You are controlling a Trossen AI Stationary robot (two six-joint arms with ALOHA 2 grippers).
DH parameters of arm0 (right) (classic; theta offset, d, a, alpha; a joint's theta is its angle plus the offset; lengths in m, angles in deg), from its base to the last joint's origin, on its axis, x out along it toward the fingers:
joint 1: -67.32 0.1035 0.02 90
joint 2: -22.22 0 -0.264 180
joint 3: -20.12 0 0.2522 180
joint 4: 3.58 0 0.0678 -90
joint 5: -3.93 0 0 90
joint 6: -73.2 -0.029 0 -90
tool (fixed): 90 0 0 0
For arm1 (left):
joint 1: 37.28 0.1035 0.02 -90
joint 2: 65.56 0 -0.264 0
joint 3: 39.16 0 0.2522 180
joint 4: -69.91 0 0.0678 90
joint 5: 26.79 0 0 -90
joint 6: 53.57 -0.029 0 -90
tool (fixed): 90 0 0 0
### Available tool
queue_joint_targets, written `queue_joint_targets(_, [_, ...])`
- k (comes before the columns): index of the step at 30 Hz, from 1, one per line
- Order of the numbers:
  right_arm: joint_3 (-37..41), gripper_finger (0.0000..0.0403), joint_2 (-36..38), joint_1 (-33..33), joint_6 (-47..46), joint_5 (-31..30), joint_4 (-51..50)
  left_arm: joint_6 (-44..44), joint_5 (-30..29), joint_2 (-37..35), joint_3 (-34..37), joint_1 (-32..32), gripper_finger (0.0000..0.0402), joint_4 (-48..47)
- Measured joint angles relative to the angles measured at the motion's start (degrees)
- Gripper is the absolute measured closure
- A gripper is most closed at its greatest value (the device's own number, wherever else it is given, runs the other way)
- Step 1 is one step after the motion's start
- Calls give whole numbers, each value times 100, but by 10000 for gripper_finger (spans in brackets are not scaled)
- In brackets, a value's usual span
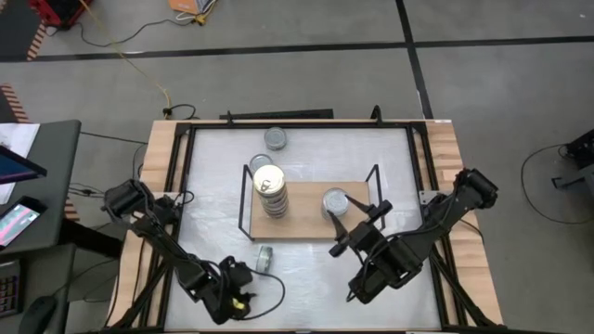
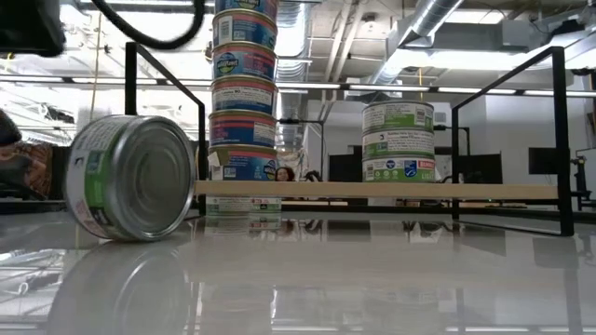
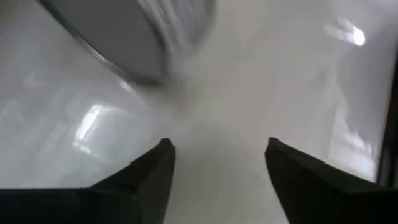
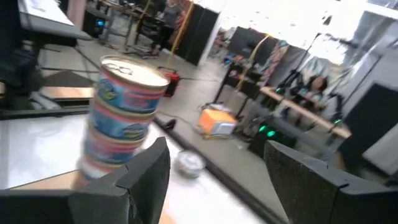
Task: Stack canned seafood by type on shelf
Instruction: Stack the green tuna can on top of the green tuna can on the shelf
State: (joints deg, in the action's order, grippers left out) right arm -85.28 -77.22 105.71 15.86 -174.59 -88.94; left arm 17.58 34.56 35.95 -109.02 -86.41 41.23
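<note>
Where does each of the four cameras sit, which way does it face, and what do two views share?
High view: overhead, straight down on the table; both arms show.
Low view: table height, level across at the shelf; parts of the left arm show.
Left wrist view: faces the tabletop and a tipped tin; open left hand.
Right wrist view: faces the tall stack and room; open right hand.
Shared: tall stack appears in the high, low and right wrist views.

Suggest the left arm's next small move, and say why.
Probably bring the left gripper, open and empty, back over the green-labelled tin and grip it. That tin lies on its side on the white table, off the shelf, where the matching green stack stands.
</note>
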Motion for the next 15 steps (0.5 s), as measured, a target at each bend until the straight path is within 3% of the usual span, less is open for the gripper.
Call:
queue_joint_targets(5, [-2, 113, 166, -126, 235, -145, -72, 1035, -738, -22, 0, 69, 122, -142])
queue_joint_targets(10, [-2, 113, 175, -170, -57, -145, -553, 1656, -1186, -22, -28, 68, 121, -193])
queue_joint_targets(15, [-2, 113, 192, -165, -717, -143, -1267, 1967, -1398, -24, -366, 81, 122, -1004])
